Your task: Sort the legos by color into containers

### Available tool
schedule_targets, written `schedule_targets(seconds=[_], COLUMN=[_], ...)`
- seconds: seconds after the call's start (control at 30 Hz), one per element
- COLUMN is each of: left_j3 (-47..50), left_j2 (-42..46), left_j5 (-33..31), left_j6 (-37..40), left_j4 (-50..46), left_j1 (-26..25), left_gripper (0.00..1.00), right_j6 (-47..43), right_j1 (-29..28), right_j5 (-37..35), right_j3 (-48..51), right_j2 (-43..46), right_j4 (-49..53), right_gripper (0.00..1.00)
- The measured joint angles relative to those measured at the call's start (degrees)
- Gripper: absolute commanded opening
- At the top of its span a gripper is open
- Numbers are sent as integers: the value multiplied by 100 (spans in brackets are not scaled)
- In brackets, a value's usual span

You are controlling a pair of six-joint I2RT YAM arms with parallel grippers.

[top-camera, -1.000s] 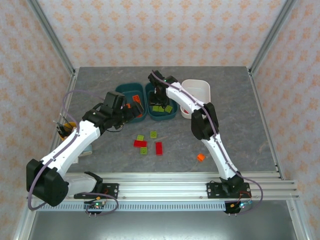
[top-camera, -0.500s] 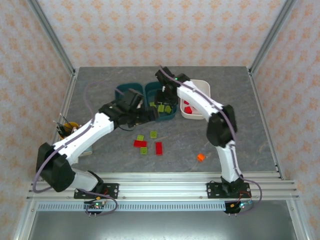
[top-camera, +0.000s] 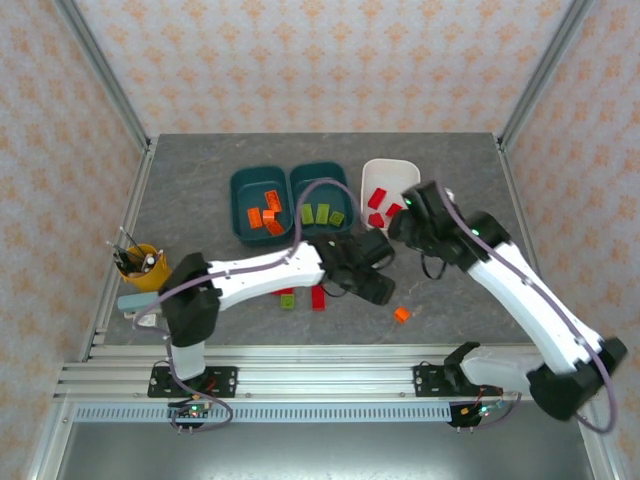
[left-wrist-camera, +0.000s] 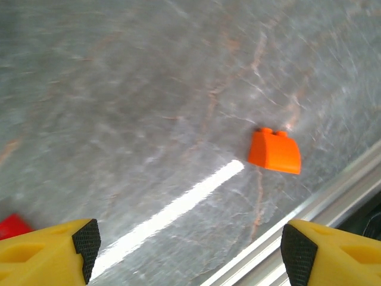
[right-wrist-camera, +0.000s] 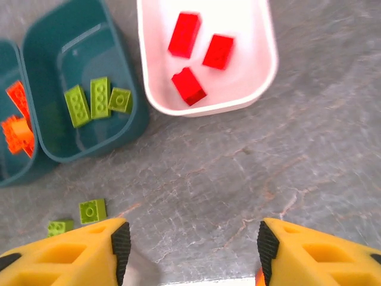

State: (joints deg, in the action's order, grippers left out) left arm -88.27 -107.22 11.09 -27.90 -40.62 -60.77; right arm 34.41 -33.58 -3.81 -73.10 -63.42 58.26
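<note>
Jaws on the left gripper (left-wrist-camera: pixel 191 250) stand wide apart with nothing between them. I see both yellow fingers, each with black pads (left-wrist-camera: pixel 87 239), at the bottom corners of the left wrist view, over bare grey table (left-wrist-camera: pixel 119 89). One orange brick (left-wrist-camera: pixel 275 152) lies loose ahead of them, nearer the right-hand finger and clear of both. It sits close to the aluminium rail (left-wrist-camera: pixel 309 202) along the table's near edge. A red sliver (left-wrist-camera: pixel 12 225) pokes in just beside the other finger; I cannot tell its shape.

Overhead, the left arm (top-camera: pixel 260 275) stretches across the middle of the table. A red oblong brick (top-camera: pixel 318 297) lies loose on the near side of the forearm. A yellow pen cup (top-camera: pixel 140 268) stands well off at the left edge.

Right gripper (right-wrist-camera: pixel 193 253): fingers apart, nothing held, hanging over open table on the near side of the bins.

Bins as I read them from the right wrist:
- the white bin (right-wrist-camera: pixel 247 83) holds three red bricks (right-wrist-camera: pixel 184 34);
- the teal bin beside it (right-wrist-camera: pixel 77 59) holds three yellow-green bricks (right-wrist-camera: pixel 100 97) lying side by side;
- the second teal bin (top-camera: pixel 250 185), on the far left of the row, holds orange bricks (right-wrist-camera: pixel 18 128), clustered; I cannot count them.

Two loose yellow-green bricks (right-wrist-camera: pixel 92 210) lie on the table in front of the teal bins, near the finger at the left of that view.
</note>
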Motion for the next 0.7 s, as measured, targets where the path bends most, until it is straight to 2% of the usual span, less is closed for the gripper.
schedule_targets(seconds=[0.13,0.23,0.5,0.7], left_j3=[-723,-1106,-1808,-2387], left_j2=[-758,-1226,-2041,-2507], left_j5=[-179,-289,-562,-629], left_j6=[203,258,282,299], left_j4=[-120,-234,-590,-763], left_j1=[-568,-811,-898,-901], left_gripper=[84,84,82,70], right_j6=[273,420,525,522], right_j1=[4,4,4,4], right_j5=[-258,-396,-660,-675], right_j3=[11,11,-72,-94], right_j2=[911,1392,1954,1939], right_j4=[275,435,708,734], right_gripper=[67,70,73,73])
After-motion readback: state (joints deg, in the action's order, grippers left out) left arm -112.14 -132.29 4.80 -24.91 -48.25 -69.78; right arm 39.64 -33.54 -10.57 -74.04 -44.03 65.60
